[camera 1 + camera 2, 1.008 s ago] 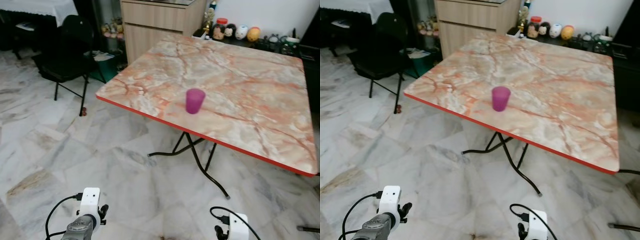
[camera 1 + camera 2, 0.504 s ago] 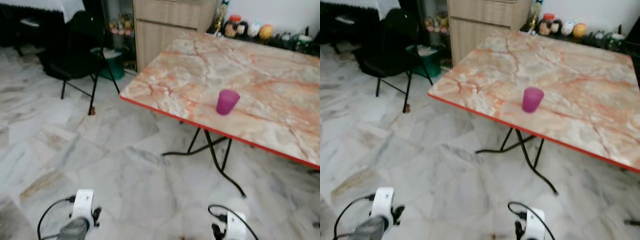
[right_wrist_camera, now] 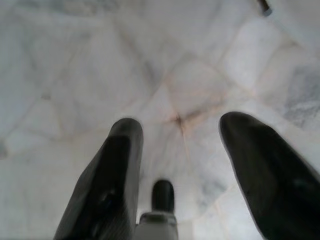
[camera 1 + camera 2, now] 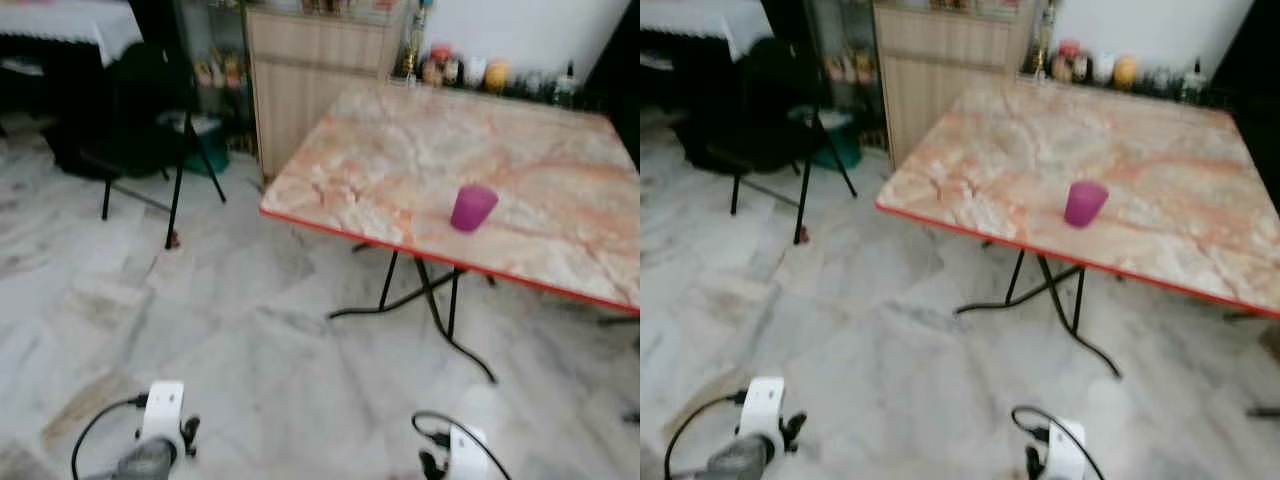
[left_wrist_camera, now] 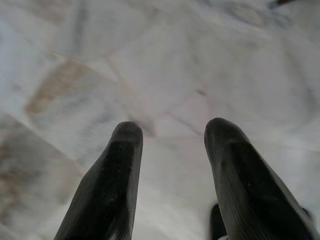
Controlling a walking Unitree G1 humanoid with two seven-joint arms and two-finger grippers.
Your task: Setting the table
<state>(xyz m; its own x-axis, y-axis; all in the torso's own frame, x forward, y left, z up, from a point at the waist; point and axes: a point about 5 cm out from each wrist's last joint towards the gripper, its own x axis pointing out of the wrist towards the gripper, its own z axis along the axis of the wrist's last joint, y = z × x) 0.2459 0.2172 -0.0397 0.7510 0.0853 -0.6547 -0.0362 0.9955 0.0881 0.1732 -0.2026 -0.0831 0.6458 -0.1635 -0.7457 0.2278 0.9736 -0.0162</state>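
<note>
A purple cup (image 4: 472, 207) stands upright near the red front edge of a marble-patterned folding table (image 4: 400, 170). Both arms hang low at the bottom of the head views, far from the table: the left wrist (image 4: 160, 420) and the right wrist (image 4: 462, 452). In the left wrist view my left gripper (image 5: 170, 132) is open over the marble floor, nothing between its fingers. In the right wrist view my right gripper (image 3: 181, 127) is open too, also above bare floor.
A black folding chair (image 4: 130, 130) stands at the left, a wooden cabinet (image 4: 320, 70) behind the table's far corner. Jars and small ornaments (image 4: 470, 72) line a shelf at the back. The table's black legs (image 4: 430, 300) cross underneath. White marble floor (image 4: 240, 330) lies between me and the table.
The whole picture has shifted and blurred: the camera has moved, so table and cup now sit farther right. Both arms still hang low.
</note>
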